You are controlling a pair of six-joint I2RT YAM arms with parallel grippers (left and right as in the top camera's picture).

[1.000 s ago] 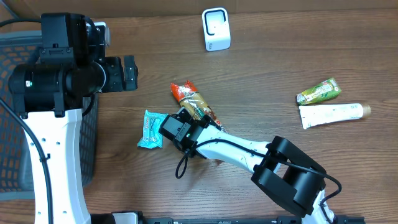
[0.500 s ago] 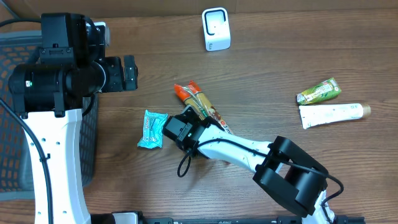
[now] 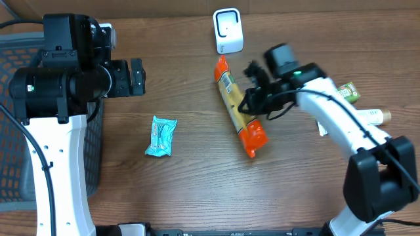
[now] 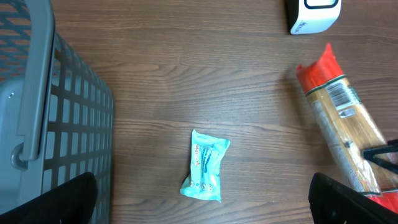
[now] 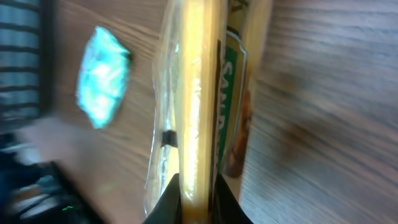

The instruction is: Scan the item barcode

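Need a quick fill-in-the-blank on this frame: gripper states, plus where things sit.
1. The right gripper is ____ on the pasta packet.
2. The left gripper holds nothing; its jaws are ____.
3. In the overhead view, the teal packet lies to the ____ of the pasta packet.
Missing words: shut; open; left.

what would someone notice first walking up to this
The long pasta packet with orange-red ends stands out first. It is clamped in the right gripper and held at a slant just in front of the small white scanner at the table's far edge. Next comes the lone teal packet, lying on the wood between the pasta and the grey mesh basket.
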